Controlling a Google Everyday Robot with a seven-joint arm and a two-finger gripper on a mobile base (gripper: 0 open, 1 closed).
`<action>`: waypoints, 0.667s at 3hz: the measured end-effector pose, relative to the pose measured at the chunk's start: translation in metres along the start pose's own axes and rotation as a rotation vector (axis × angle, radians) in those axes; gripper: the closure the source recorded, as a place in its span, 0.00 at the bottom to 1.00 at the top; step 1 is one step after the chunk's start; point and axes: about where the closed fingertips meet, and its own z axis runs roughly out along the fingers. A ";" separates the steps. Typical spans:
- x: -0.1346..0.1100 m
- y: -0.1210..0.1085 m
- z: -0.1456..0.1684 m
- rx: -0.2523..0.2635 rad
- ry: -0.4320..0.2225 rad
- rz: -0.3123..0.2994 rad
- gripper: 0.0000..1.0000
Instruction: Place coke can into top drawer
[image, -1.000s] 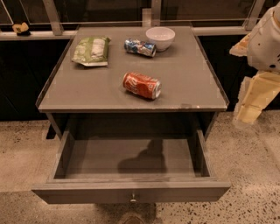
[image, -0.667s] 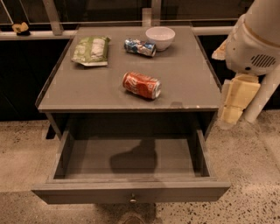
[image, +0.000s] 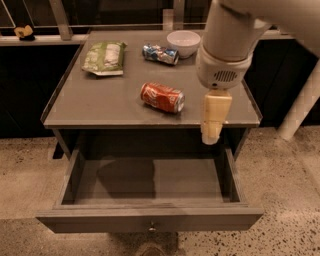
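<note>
We are seeing the coke can lying on its side in the middle of the counter, with the hand hanging just right of it; we cannot tell its grip. The top drawer is gaping open below. A blue can, a bowl and a green packet are sitting along the upper edge.

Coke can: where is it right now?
In the camera view the coke can lies on its side mid cabinet top, in front of the blue can, behind the open top drawer. The claw hangs to its right, apart.
</note>
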 end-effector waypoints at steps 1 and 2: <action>-0.032 -0.023 0.025 0.036 0.028 0.021 0.00; -0.056 -0.043 0.044 0.068 0.041 0.066 0.00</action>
